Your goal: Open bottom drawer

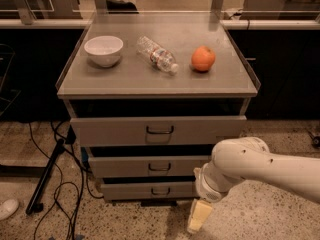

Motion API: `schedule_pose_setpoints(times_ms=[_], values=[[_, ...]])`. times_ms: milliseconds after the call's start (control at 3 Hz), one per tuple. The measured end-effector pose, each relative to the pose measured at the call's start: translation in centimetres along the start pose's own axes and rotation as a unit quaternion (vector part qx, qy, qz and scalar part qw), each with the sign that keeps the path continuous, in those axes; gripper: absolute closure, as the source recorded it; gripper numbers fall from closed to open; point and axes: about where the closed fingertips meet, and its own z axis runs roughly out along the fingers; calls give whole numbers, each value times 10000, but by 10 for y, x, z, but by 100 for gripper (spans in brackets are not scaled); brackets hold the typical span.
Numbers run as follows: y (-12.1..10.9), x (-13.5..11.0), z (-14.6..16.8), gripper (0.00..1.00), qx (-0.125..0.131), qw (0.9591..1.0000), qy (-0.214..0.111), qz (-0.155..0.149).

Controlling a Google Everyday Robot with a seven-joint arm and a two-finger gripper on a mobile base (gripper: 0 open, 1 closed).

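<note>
Not begun: bottom drawer looks shut, its handle just up-left of the tool, which hangs clear of it, width cannot tell; reach, grip, pull all left.
</note>
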Motion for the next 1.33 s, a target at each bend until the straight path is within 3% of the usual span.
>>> schedule_pose_setpoints(times_ms=[333,667,1333], values=[[8,1,15,0,-43,9999,-145,46],[8,-5,56,0,-202,9994,-262,35],[-14,-30,144,0,-522,9976,-398,-227]])
